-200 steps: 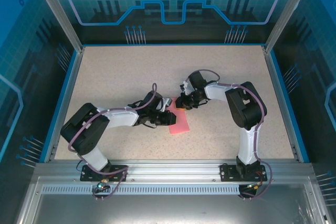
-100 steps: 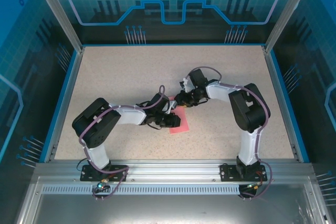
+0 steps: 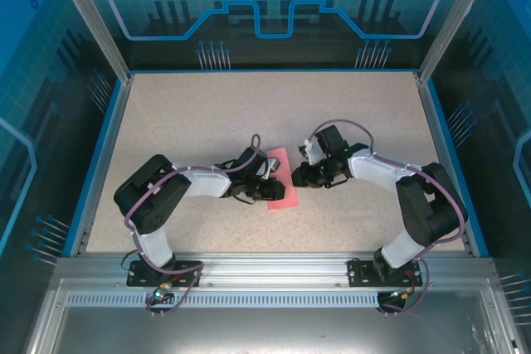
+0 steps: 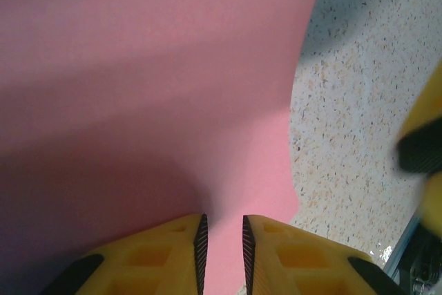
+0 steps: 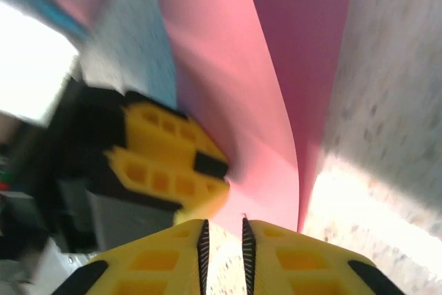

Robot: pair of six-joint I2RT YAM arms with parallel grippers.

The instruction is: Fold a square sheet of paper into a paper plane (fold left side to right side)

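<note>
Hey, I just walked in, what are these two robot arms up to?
They are folding a pink square sheet of paper in the middle of the speckled table. The left end effector appears to hold the sheet down, and part of the sheet curls up off the table. The right end effector, jaws nearly closed, sits at the right edge. The fold is not yet flattened.

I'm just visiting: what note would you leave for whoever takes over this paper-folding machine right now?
Left claw: fingers nearly together over the pink sheet of paper; grip unclear.
Right claw: nearly closed by the sheet's edge; grip unclear.
Sheet: between both claws, one flap curving up.
Done: fold started, not flattened.
To do: press the crease, then the plane's remaining folds.
</note>
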